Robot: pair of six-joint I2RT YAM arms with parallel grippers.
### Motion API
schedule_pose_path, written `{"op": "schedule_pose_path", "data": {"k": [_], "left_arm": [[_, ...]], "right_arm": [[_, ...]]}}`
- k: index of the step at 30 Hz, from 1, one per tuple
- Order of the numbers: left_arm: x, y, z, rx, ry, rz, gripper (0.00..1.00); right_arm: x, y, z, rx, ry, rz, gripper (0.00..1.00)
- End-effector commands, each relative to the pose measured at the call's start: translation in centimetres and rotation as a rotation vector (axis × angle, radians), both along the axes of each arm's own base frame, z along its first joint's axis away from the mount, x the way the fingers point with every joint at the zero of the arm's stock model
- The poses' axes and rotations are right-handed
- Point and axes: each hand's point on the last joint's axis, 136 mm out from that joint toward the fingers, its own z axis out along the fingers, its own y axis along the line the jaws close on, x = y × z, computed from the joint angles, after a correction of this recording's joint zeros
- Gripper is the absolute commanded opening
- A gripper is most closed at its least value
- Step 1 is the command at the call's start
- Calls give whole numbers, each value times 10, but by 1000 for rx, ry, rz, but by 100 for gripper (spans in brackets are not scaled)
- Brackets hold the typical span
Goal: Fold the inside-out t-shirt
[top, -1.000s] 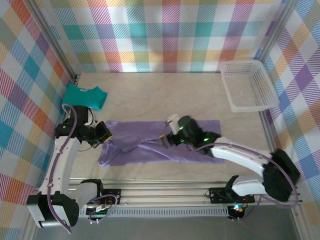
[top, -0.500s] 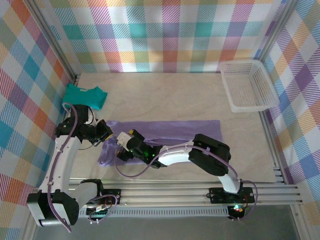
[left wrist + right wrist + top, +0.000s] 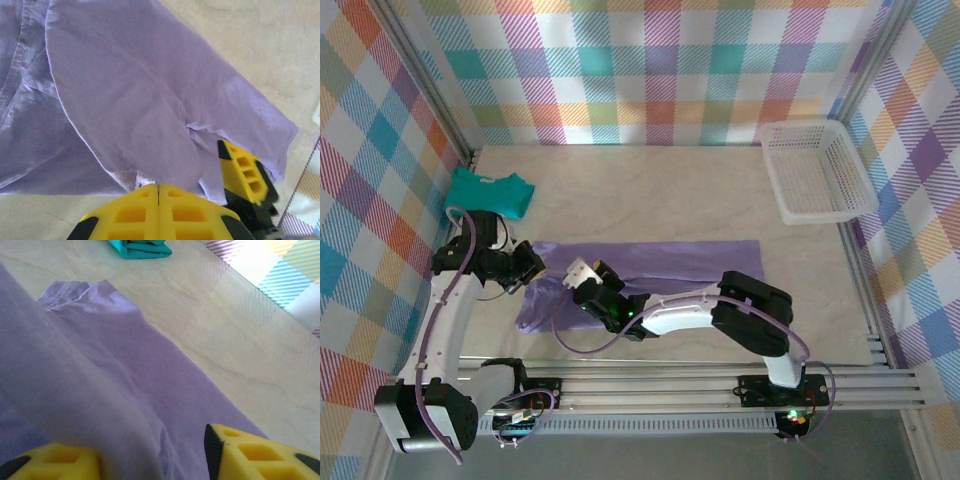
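Your right gripper [image 3: 578, 272] has slid left, fingers [image 3: 260, 452] part way apart round the inside-out t-shirt [image 3: 700, 258], grip unclear. Lift now and cloth between them may slip.

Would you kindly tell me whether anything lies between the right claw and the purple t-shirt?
Nothing visible does. The right claw sits directly on the t-shirt, cloth bunched between its open fingers; the teal garment lies apart, far left.

One t-shirt [image 3: 680, 258], one basket [image 3: 825, 216], perhaps one garment [image 3: 490, 192]
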Motion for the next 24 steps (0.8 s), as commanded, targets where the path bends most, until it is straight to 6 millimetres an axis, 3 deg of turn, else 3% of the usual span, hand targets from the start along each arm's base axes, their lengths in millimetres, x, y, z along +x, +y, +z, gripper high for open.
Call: {"op": "schedule_pose_path", "data": {"k": [1, 10, 14, 15, 17, 19, 24], "left_arm": [[-6, 6, -7, 26, 13, 7, 0], [-36, 0, -50, -42, 100, 84, 0], [-44, 9, -67, -20, 101, 173, 0], [-43, 13, -64, 0, 82, 194, 1], [-42, 28, -60, 75, 42, 249, 22], [-42, 41, -56, 135, 7, 293, 25], [-37, 63, -42, 237, -101, 362, 46]], "right_arm": [[-11, -12, 1, -34, 43, 20, 44], [-62, -23, -45, -124, 251, 275, 18], [-94, -21, -63, -127, 367, 425, 15], [-99, -20, -63, -135, 372, 466, 17], [-110, -21, -58, -128, 406, 519, 28], [-118, -25, -49, -116, 425, 546, 38], [-105, -43, -15, 69, 506, 524, 46]]}}
